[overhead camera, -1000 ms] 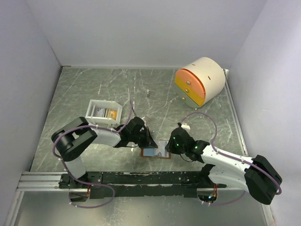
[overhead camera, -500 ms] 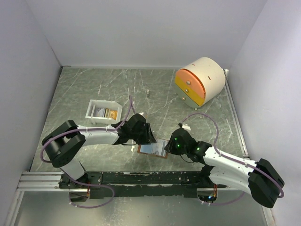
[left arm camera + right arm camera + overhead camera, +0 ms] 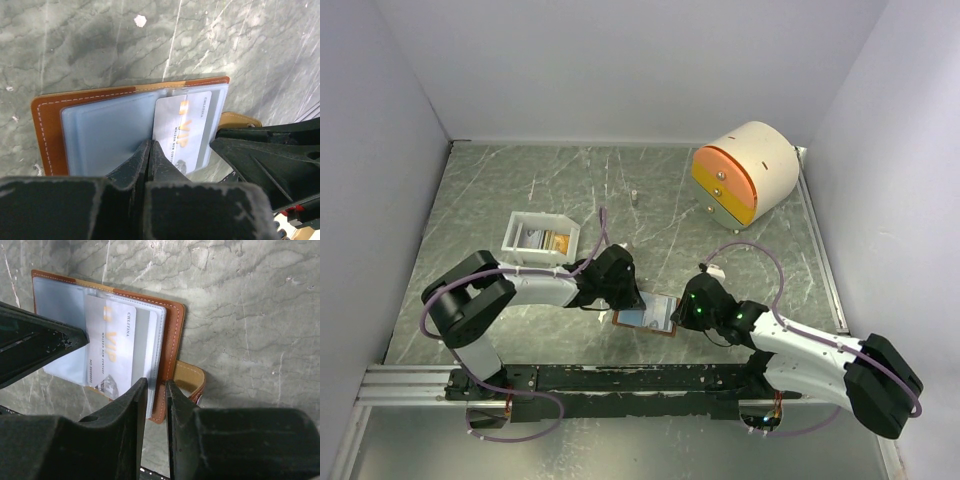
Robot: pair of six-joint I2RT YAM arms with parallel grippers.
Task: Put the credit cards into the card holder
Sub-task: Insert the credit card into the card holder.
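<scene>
The card holder (image 3: 648, 316) lies open between my two arms, rust-brown with pale blue pockets (image 3: 105, 130). A silver-grey credit card (image 3: 182, 125) with gold "VIP" lettering sits partly inside a pocket, also plain in the right wrist view (image 3: 112, 360). My left gripper (image 3: 150, 143) is shut with nothing between its fingers, and its tips rest at the card's left edge. My right gripper (image 3: 156, 384) is closed narrowly over the holder's right edge, with the stitched cover (image 3: 175, 335) between its fingers. More credit cards lie in the white tray (image 3: 542, 238).
The holder's strap tab (image 3: 192, 380) sticks out beside my right fingers. A cream-and-orange round drawer unit (image 3: 745, 172) stands at the back right. A small white object (image 3: 633, 196) sits on the marbled table behind the holder.
The card holder has shifted slightly away from the arms and turned a little. My left arm's elbow swung out and back while its tips stayed at the card. The right jaws have narrowed.
</scene>
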